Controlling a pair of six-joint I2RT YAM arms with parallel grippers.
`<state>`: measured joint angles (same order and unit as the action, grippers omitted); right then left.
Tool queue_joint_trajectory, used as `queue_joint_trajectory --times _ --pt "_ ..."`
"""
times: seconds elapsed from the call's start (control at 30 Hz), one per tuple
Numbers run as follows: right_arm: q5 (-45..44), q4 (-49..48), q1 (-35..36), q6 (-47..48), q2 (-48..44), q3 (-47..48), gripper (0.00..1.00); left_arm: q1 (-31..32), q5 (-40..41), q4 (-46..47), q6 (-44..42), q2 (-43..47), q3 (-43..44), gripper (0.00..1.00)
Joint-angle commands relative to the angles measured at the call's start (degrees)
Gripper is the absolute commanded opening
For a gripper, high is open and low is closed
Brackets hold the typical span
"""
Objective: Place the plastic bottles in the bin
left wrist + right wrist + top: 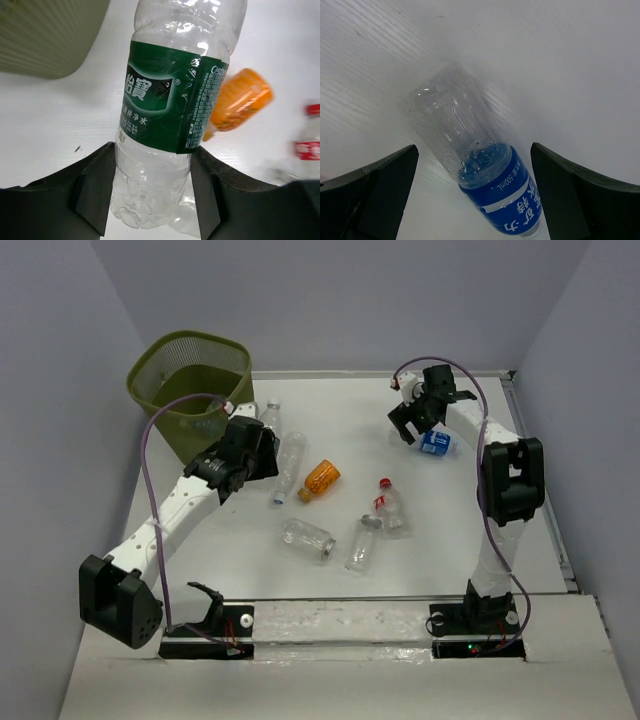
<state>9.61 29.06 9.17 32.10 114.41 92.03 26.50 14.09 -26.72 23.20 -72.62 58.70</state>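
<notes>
The olive-green mesh bin [190, 380] stands at the table's far left corner. My left gripper [260, 453] is just in front of it. In the left wrist view, this gripper [152, 155] is shut on the lower body of a clear green-labelled bottle [170, 100], with a finger against each side. My right gripper [415, 425] is open at the far right. In the right wrist view it [473, 150] straddles a lying blue-labelled bottle [485, 175] with gaps on both sides. An orange bottle [322, 480], a red-capped bottle [388, 505] and two clear bottles [308, 537] [365, 540] lie mid-table.
A white-capped clear bottle [270, 415] lies beside the bin, close to my left gripper. The bin wall [50, 35] shows at the upper left of the left wrist view. Grey walls enclose the white table [330, 400] on three sides.
</notes>
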Motion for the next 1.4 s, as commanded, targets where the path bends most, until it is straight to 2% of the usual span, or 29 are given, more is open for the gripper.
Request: queue_joint_trajectory --times 0.0,0.03,0.1,0.23,0.3,0.33,0.43,0.53,0.57,0.63,0.73,0.8,0.9,0.93,0.97,1.0,1.03,1.1,1.2,1.23,1.37 --pt "-1.6 6.54 -0.12 3.15 4.15 6.75 0.98 -0.14 -13.45 0.26 -3.42 4.93 7.47 0.42" --pt "-1.87 6.54 -0.12 2.8 5.37 7.28 0.95 -0.13 -17.56 1.14 -3.69 5.55 10.62 0.42" --pt "-1.35 6.36 -0.12 2.53 6.26 9.03 0.92 -0.13 -19.88 2.54 -4.13 6.52 14.32 0.42" --pt "-0.29 8.11 -0.12 2.44 9.51 13.52 0.9 -0.05 -19.54 3.78 -5.27 6.97 24.34 0.42" --pt "-0.82 9.96 -0.12 2.71 11.44 15.1 0.81 -0.22 -14.91 4.04 -5.45 6.7 29.88 0.42" --pt "-0.82 11.01 -0.12 2.79 11.8 16.15 0.72 -0.22 -11.57 4.74 -5.36 6.88 31.38 0.42" --pt "-1.34 10.93 -0.12 2.71 12.15 15.99 0.55 -1.8 -2.24 6.41 -5.54 6.35 32.53 0.42" --pt "-3.09 10.06 -0.12 1.66 10.66 15.81 0.54 -5.47 2.87 8.52 -5.71 5.21 31.66 0.42" --pt "-3.54 8.66 -0.12 0.61 9.79 15.73 0.49 -6.89 4.18 9.4 -5.62 4.86 30.7 0.42" --pt "-3.89 7.68 -0.12 -0.54 6.46 15.64 0.48 -10.4 4.37 11.24 -5.1 3.37 30.43 0.42" --pt "-2.67 4.44 -0.12 -2.82 -0.03 14.85 0.38 -14.28 10.51 14.23 -5.01 1.78 29.11 0.42" --pt "-1.0 3.47 1.63 -4.84 -3.56 14.59 0.35 -15.51 14.02 17.21 -6.05 0.73 27.79 0.43" --pt "2.16 -0.57 5.84 -7.74 -10.77 13.36 0.34 -17.45 14.82 16.36 -5.45 -2.17 27.96 0.45" --pt "3.48 -3.19 7.17 -9.58 -14.01 12.66 0.34 -18.06 15.44 16.09 -4.93 -3.22 27.62 0.5" --pt "4.27 -4.61 8.66 -10.47 -15.34 12.39 0.34 -18.06 16.05 16.0 -4.83 -3.49 27.0 0.5" --pt "5.24 -6.28 11.54 -11.69 -16.49 12.3 0.34 -18.67 17.19 16.26 -4.83 -3.58 26.3 0.73" --pt "6.38 -8.12 13.05 -13.1 -17.37 12.21 0.34 -18.94 17.81 16.52 -4.92 -3.67 25.51 0.85" --pt "11.37 -14.01 17.17 -18.7 -18.78 13.43 0.34 -19.73 18.87 16.96 -4.48 -3.23 23.92 0.99" --pt "15.96 -23.14 20.7 -27.15 -18.17 16.16 0.34 -19.82 18.52 17.49 -4.48 -2.53 23.04 0.99" --pt "17.97 -28.83 22.71 -29.52 -17.39 16.69 0.34 -19.82 17.65 17.23 -4.48 -1.92 23.13 0.99" --pt "20.27 -44.38 26.24 -44.01 -12.91 20.72 0.34 -19.91 14.75 16.61 -3.25 0.98 21.99 0.99"
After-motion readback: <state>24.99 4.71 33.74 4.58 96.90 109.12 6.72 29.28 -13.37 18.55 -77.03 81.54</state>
